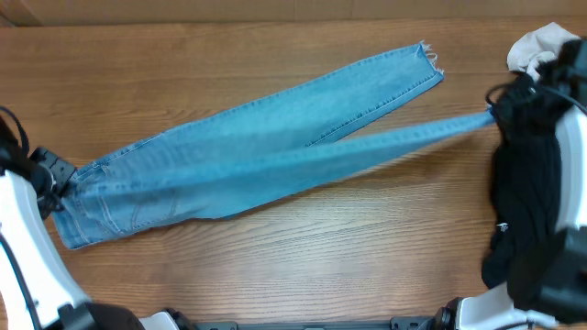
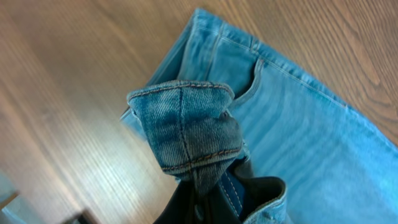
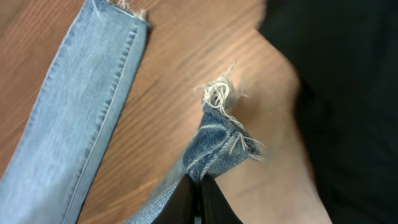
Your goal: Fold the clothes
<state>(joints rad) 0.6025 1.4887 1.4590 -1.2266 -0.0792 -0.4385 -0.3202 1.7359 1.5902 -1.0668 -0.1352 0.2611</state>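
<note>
On the brown wood-grain desk, slantwise across its middle: one pair of light blue slim denim jeans. The waist is near the desk's left edge and the legs run toward its far right corner.

- Left fingers: closed on a bunched fold of waistband, seam and topstitching humped up above the desk (pocket opening visible just beside the pinch).
- Right fingers: clamped shut on the frayed ankle hem of one leg, white threads sticking out past the tips.
- That leg hangs taut in a straight line over the desk's right half. The other leg lies flat on the desk, frayed end toward the far edge, and the two make a narrow V.
- Heaped black fabric garment sits at the desk's right edge, crumpled off-white cloth at the far right corner. Neither is gripped.

My reading: holding both ends stretches the denim smooth and keeps the held leg straight, probably so it can be laid onto its flat twin before any crosswise fold. Folding proper is not yet begun.
</note>
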